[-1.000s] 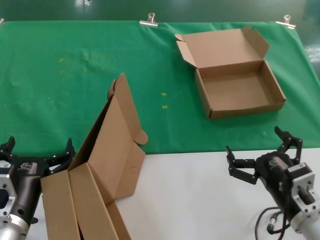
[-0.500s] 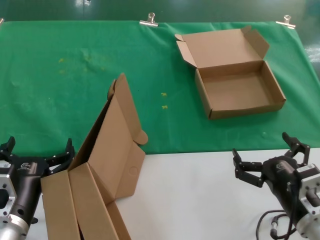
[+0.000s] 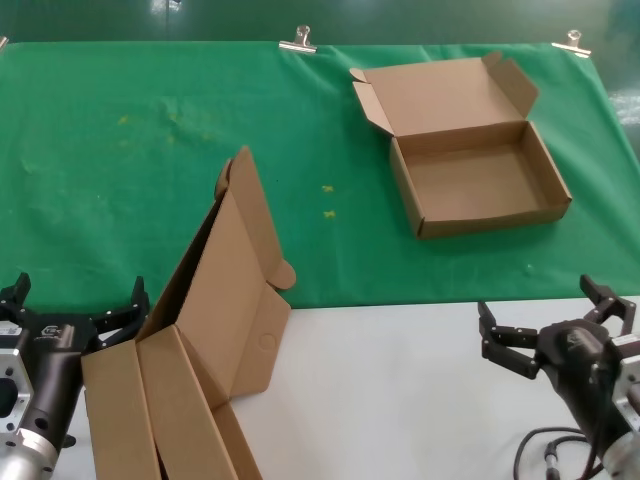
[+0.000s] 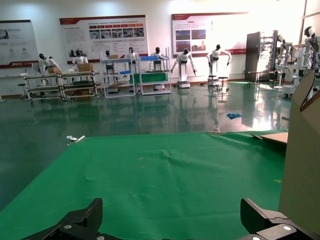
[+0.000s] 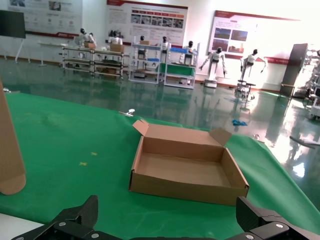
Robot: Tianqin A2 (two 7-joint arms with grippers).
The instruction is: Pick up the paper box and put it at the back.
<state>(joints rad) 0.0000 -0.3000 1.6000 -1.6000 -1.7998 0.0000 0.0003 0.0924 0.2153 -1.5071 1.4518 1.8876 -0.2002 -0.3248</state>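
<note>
- The paper box [image 3: 478, 160] lies open on the green cloth [image 3: 150, 170], toward the cloth's right end, its tray facing up and its lid folded back flat behind it, two small side flaps standing at the lid's corners.
- In the right wrist view the same box [image 5: 187, 170] sits on the cloth ahead of the gripper, nothing touching it.
- The right gripper [image 3: 556, 326] hangs low over the white tabletop [image 3: 400, 390], near the cloth's front edge and on the near side of the box, well apart from it. Its fingers are spread wide with nothing between them; the arm reaches in from the lower right corner, pointing toward the cloth.
- The left gripper [image 3: 75, 308] hangs at the cloth's front edge, far left of the box, fingers likewise splayed and empty.
- A bunch of other cardboard boxes [image 3: 205, 350] leans just beside the left gripper, partly on the cloth, partly on the tabletop.
- Silver clips [image 3: 299, 41] grip the cloth's far edge.
</note>
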